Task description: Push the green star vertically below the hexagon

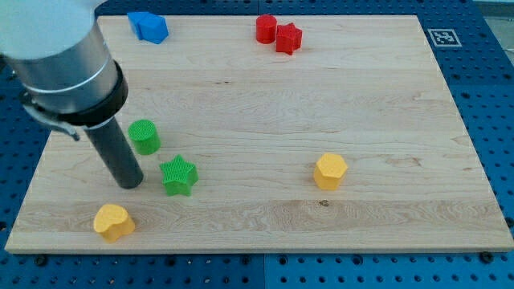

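Note:
The green star [178,175] lies on the wooden board [257,96] at the lower left. The yellow hexagon [330,171] sits to the right of the middle, at about the same height in the view as the star. My tip [129,184] rests on the board just left of the green star, with a small gap between them. A green cylinder [144,136] stands just above the star and right of the rod.
A yellow heart-shaped block [112,222] lies near the bottom left corner. Two blue blocks [148,26] sit at the top left. A red cylinder [266,28] and a red star [288,38] sit together at the top middle.

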`<state>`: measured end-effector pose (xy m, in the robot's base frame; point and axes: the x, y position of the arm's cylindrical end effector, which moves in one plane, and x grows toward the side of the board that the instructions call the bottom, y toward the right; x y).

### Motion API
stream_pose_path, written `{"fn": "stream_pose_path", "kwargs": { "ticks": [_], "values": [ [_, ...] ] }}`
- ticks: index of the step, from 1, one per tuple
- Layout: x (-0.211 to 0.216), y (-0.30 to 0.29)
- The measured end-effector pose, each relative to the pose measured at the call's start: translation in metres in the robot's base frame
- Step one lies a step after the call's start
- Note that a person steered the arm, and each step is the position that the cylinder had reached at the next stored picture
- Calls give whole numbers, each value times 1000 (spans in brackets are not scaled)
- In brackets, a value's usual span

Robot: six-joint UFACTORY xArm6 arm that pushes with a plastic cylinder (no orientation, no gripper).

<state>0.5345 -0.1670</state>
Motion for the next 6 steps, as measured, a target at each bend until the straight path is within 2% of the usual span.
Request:
{"fn": "stream_pose_path", "kwargs": {
  "ticks": [2,4,6],
  "values": [
    [-2,48],
    [14,100],
    [18,172]
  ]
}}
